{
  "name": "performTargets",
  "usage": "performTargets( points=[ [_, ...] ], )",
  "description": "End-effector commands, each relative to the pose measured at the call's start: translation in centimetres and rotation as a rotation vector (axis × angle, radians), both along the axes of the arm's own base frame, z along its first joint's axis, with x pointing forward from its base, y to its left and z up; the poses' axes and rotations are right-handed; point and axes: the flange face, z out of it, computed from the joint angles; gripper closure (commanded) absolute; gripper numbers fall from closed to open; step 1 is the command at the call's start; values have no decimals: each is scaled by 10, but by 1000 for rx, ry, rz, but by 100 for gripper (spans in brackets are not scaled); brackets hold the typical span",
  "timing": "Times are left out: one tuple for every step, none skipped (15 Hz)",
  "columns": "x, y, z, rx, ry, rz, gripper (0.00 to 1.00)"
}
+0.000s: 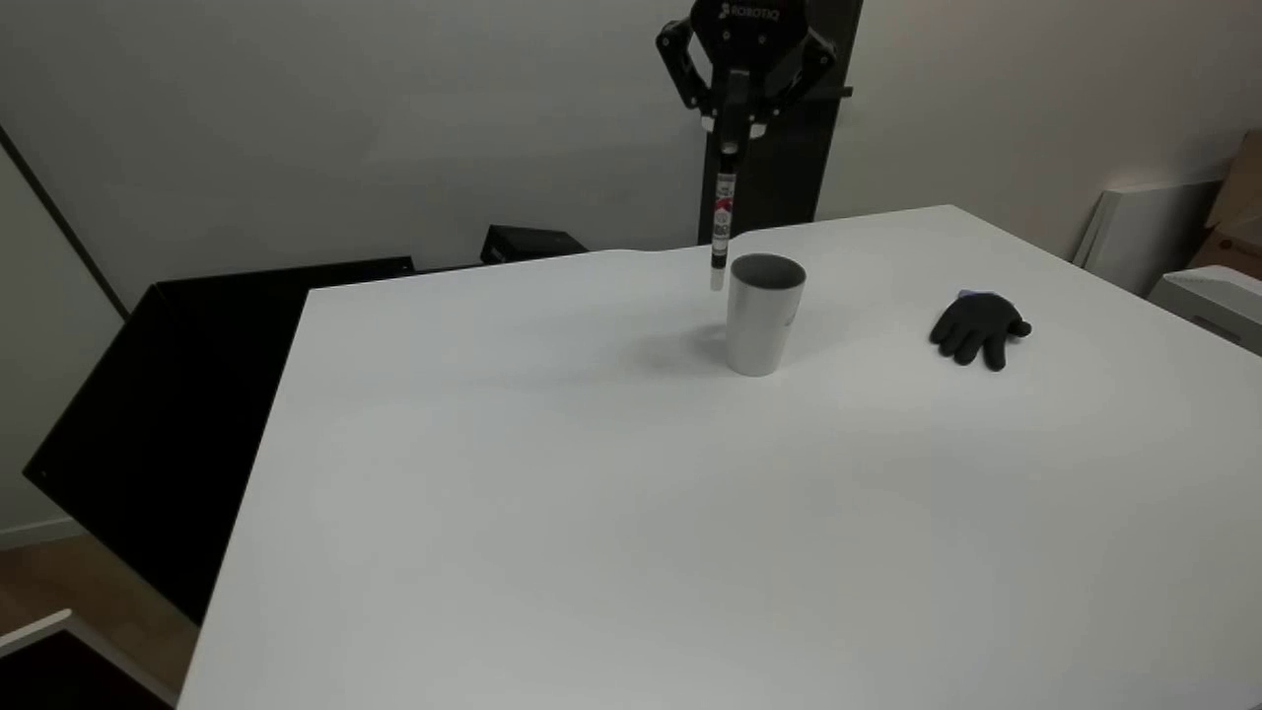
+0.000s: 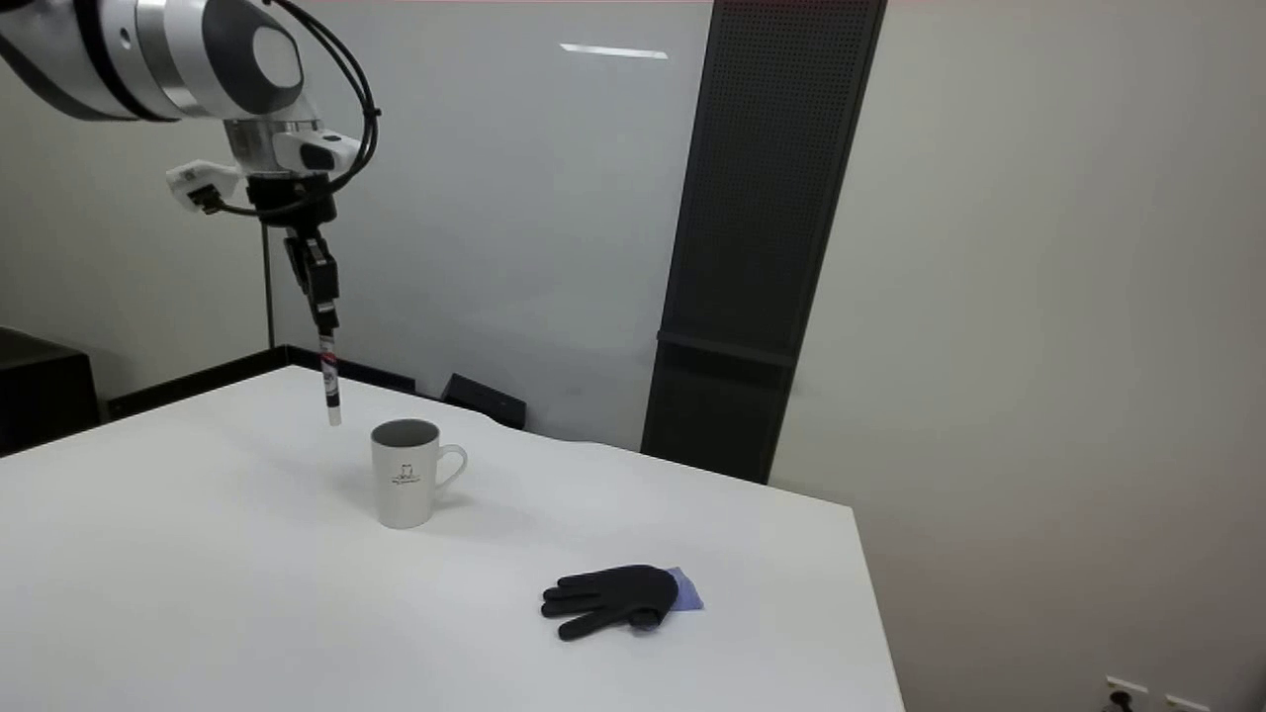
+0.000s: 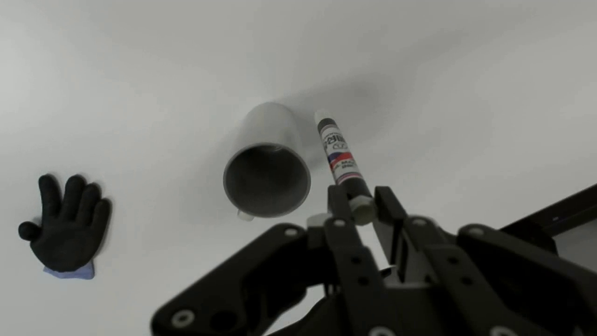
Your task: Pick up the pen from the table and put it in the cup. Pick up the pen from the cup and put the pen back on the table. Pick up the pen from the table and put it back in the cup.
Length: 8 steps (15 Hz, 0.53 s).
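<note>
Holds one slim, cylindrical pen (image 3: 343, 161), banded in black around a white label printed with red and blue, near upright in the air, reaching down from the black fingers (image 3: 336, 200) to a whitish lower tip. Grips it near the upper end with one black, two-fingered gripper (image 3: 361, 198), closed in from both sides, parted only by the pen's own thickness.

Has one white, tapering, handled cup (image 2: 404, 485), grey inside and probably ceramic, upright below the fingers and off to one side, near the pen's tip yet apart from it. Shows no pen inside, as far as visible in the dark hollow.

Judging by the task sentence, has a pick-up done. Cannot place this lift among the three rounds: if in the first, leaves the drop into the cup, the return to the smooth, white, flat table (image 1: 552, 513) under the fingers and the trip back; if in the last, only the drop.

Farther out, on the cup's side of the fingers, includes one black, hand-shaped, fabric-looking glove (image 2: 611, 596) with one small bluish piece (image 2: 687, 591) at the cuff end.

Counts one pen, one gripper with two fingers, one cup, one table, one glove, one bluish piece.
</note>
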Motion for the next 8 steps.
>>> performTargets(
  points=[
    [-6, 16, -27, 5, 117, 41, 93],
    [-8, 20, -37, -7, 149, 46, 93],
    [-10, 23, -50, -17, 194, 57, 93],
    [-12, 25, -61, -24, 239, 68, 93],
    [-14, 26, -71, -27, 288, 77, 93],
    [-17, 27, -83, -22, 353, 89, 93],
    [-19, 28, -92, -25, 404, 95, 93],
    [-21, 27, -101, -26, 455, 99, 93]
  ],
)
